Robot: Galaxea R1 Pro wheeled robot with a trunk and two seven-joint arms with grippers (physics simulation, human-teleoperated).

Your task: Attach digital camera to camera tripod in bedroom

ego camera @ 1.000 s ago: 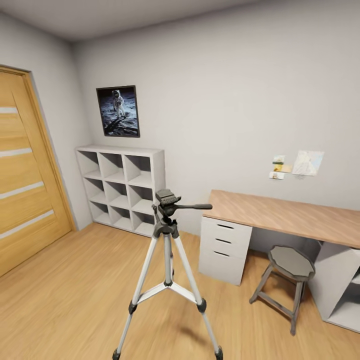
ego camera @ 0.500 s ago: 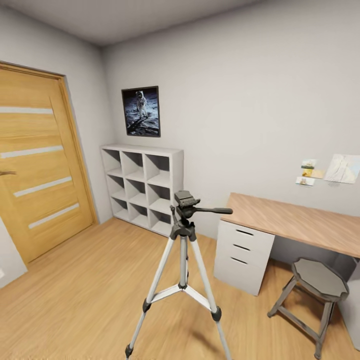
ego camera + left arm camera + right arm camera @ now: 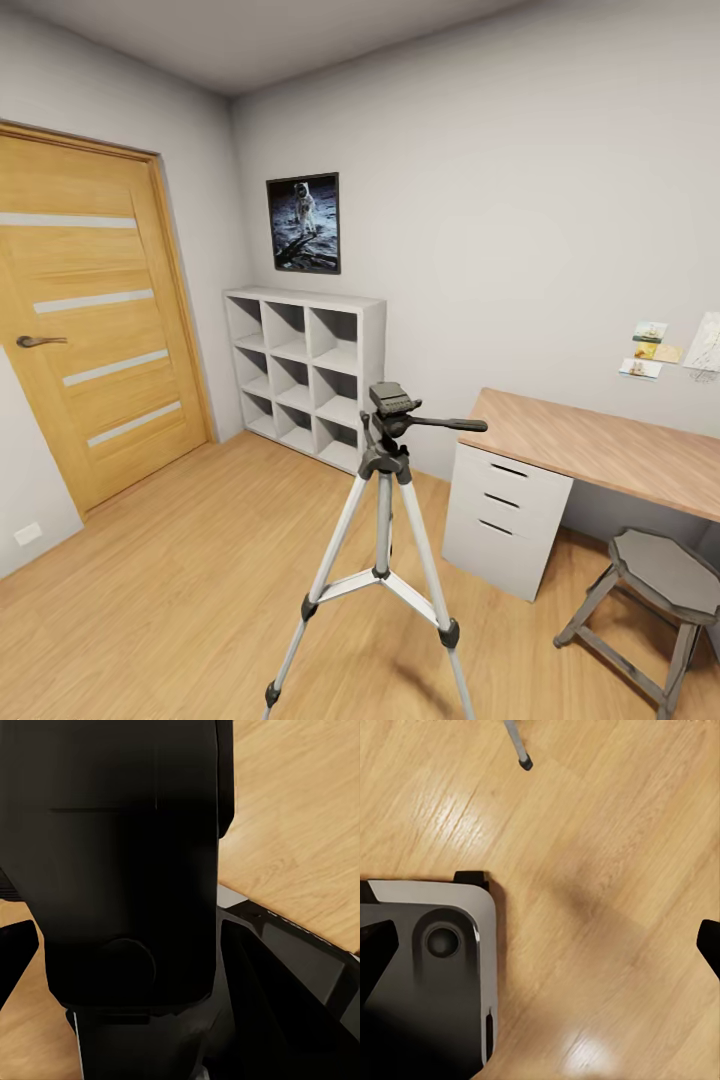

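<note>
- Camera tripod (image 3: pixel 384 520): stands upright on the light wood floor (image 3: pixel 180 560) at centre, near the robot. Its long axis is vertical, and the black pan handle (image 3: pixel 450 424) points right toward the desk (image 3: pixel 600 450). The head plate on top is bare.
- Digital camera (image 3: pixel 127 862): judged to be the large black boxy body close before the left wrist lens, apparently carried by the left gripper. Whether the jaws are clamped on it cannot be told.
- Key relation: the tripod head lies ahead and up, so the left arm would deliver.
- Right gripper (image 3: pixel 540 945): dark fingertips at opposite picture edges, jaws wide apart over floor, holding nothing; a tripod foot (image 3: pixel 525 763) is beyond.
- Surroundings: matte silver legs, smooth oak door (image 3: pixel 90 320) left, white cube shelf (image 3: pixel 310 370) far, grey stool (image 3: pixel 660 580) right.
</note>
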